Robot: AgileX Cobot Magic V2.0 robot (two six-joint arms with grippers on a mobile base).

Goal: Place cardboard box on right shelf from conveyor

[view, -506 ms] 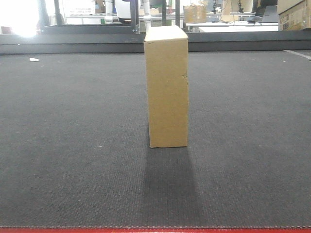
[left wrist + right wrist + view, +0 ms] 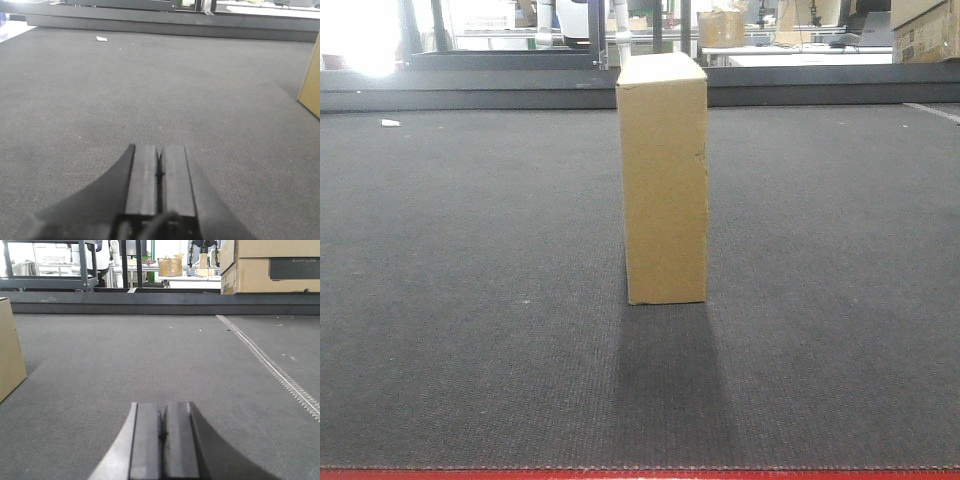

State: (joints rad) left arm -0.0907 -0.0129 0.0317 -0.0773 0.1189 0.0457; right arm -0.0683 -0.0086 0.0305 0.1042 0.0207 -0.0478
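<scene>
Cardboard box (image 2: pixel 665 180) standing upright at frame centre on conveyor (image 2: pixel 470 300); plain tan, narrow, showing small nick on right edge. Left gripper (image 2: pixel 159 150) and right gripper (image 2: pixel 162 407) hovering low, jaws pressed together, gripping nothing.

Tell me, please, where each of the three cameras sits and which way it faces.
Front-facing: low at the near edge of the conveyor, looking across the belt at the upright cardboard box; none of the robot shows.
Left wrist: behind the shut left gripper, low over the belt, looking forward; the box is at its right edge.
Right wrist: behind the shut right gripper, looking forward; the box is at its left edge, labelled cartons beyond.
Shared: both wrist views catch one edge of the box.
</scene>
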